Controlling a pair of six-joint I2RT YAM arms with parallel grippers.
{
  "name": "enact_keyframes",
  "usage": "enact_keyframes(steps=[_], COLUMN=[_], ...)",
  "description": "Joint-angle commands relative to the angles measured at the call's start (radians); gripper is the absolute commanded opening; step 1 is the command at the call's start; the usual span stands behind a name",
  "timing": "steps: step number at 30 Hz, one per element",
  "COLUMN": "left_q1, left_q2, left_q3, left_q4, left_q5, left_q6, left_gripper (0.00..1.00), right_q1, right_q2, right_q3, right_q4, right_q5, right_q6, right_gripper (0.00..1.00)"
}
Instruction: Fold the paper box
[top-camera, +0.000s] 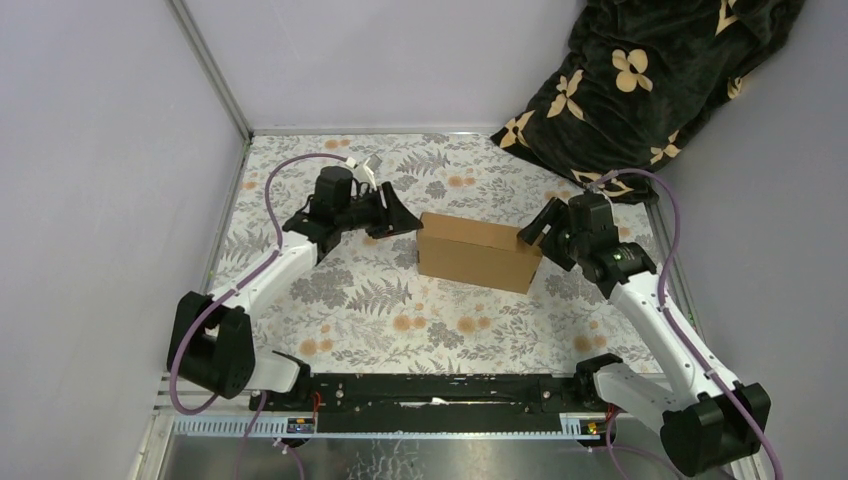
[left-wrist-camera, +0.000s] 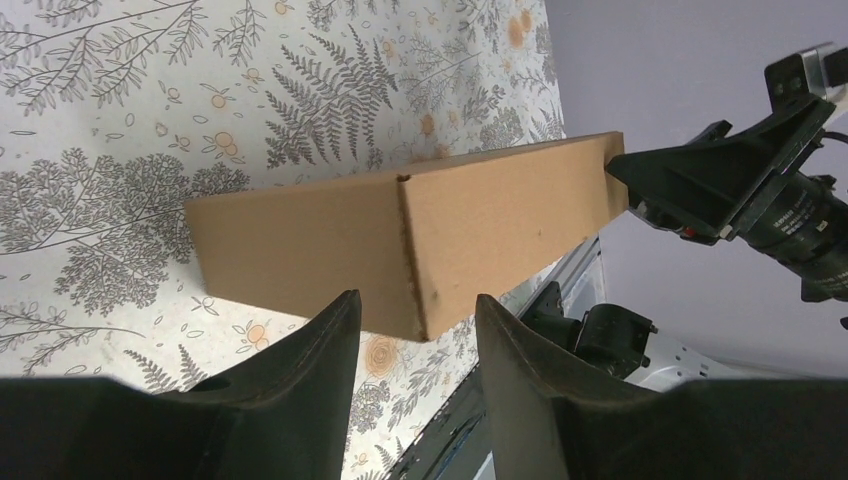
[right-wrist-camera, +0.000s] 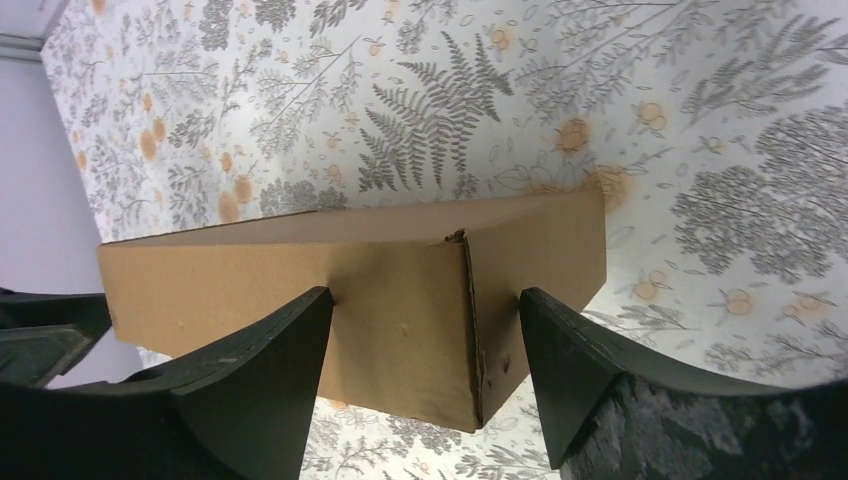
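One paper box (top-camera: 478, 252), closed, sits mid mat (top-camera: 400, 320); free room near it, walls (top-camera: 100, 150) left and far. Two grippers: left gripper (top-camera: 403, 222) at its far-left corner, right gripper (top-camera: 533, 232) at its right end, both spread, gripping nothing.

1. You are looking at the paper box (top-camera: 478, 252): plain brown corrugated cardboard, unmarked.
2. It is folded up and closed, a long rectangular block with crisp edges.
3. It rests flat on the fern-patterned table (top-camera: 380, 310), about mid-depth and slightly right of centre. Its length runs left to right, with the right end a touch nearer.
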Motion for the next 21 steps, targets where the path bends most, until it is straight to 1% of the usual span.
enact_keyframes(steps=[1,6,11,16,19,21], left_q1=[-0.017,-0.016,-0.007,0.001,0.008,0.011], left_q2=[0.030,0.016,0.048,0.109,0.166,0.201], left_q3=[0.002,-0.009,0.030,0.108,0.181,0.230], left_q4=[0.078,0.070,0.061,0.086,0.090,0.089], left_q5=[0.013,-0.034,-0.061,-0.078,-0.080,-0.074], left_q6=[-0.021,-0.009,0.010,0.026,0.046,0.057], left_gripper=[0.52,0.52,0.52,0.52,0.51,0.51], right_q1=[-0.002,-0.002,-0.002,-0.002,-0.002,-0.002], right_q2=[0.059,0.140,0.222,0.353,0.432,0.477], right_q3=[0.005,0.027,0.098,0.202,0.282,0.334], right_q4=[0.112,0.180,0.212,0.268,0.290,0.313], right_q5=[-0.087,-0.134,-0.140,-0.158,-0.175,-0.192], right_q6=[0.019,0.012,-0.009,-0.038,-0.049,-0.052], right_gripper=[0.76,0.74,0.71,0.66,0.62,0.61])
